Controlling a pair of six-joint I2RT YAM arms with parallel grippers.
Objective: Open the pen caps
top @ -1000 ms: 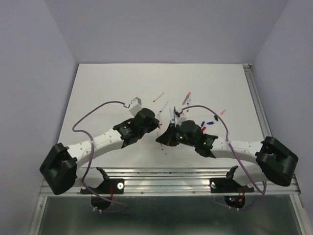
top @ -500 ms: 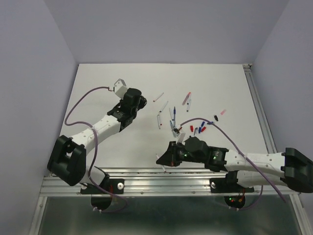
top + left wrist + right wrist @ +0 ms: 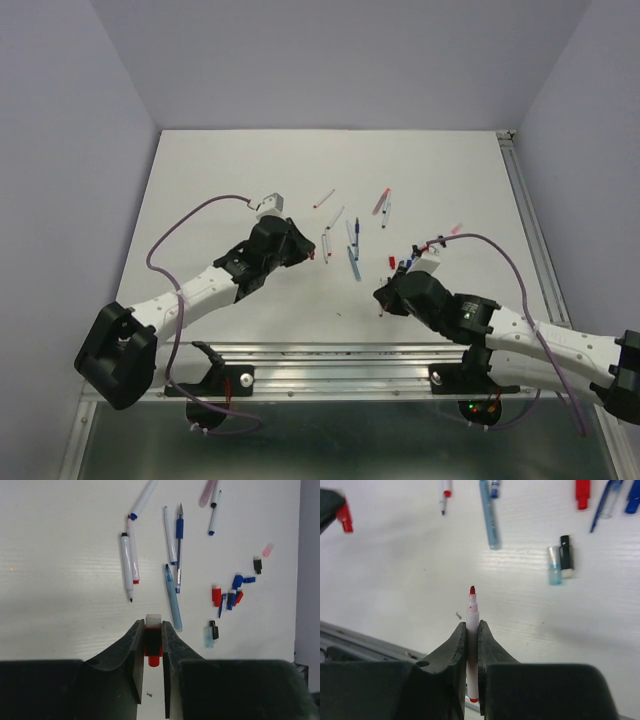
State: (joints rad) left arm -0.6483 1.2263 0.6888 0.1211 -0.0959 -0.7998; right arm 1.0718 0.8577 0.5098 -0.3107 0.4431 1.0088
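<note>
My left gripper [image 3: 152, 626] is shut on a short red pen cap [image 3: 153, 652] with a white end, held above the table; it also shows in the top view [image 3: 312, 254]. My right gripper [image 3: 472, 625] is shut on a white pen barrel [image 3: 472, 615] whose bare red tip points forward; in the top view this gripper [image 3: 383, 300] is near the front edge. Loose caps lie on the table: red [image 3: 216, 595], blue [image 3: 237, 582], black [image 3: 257, 565], pink [image 3: 268, 550].
Several uncapped pens lie in the middle: a white one with a black tip [image 3: 128, 566], a blue pen [image 3: 179, 545], a light blue barrel [image 3: 173, 598]. A clear cap with a black piece [image 3: 560, 559] lies right of them. The aluminium rail [image 3: 340, 355] runs along the front edge.
One second ago both grippers met at the middle. They have pulled apart: the left now holds the red cap, the right holds the uncapped pen nearer the front right.
</note>
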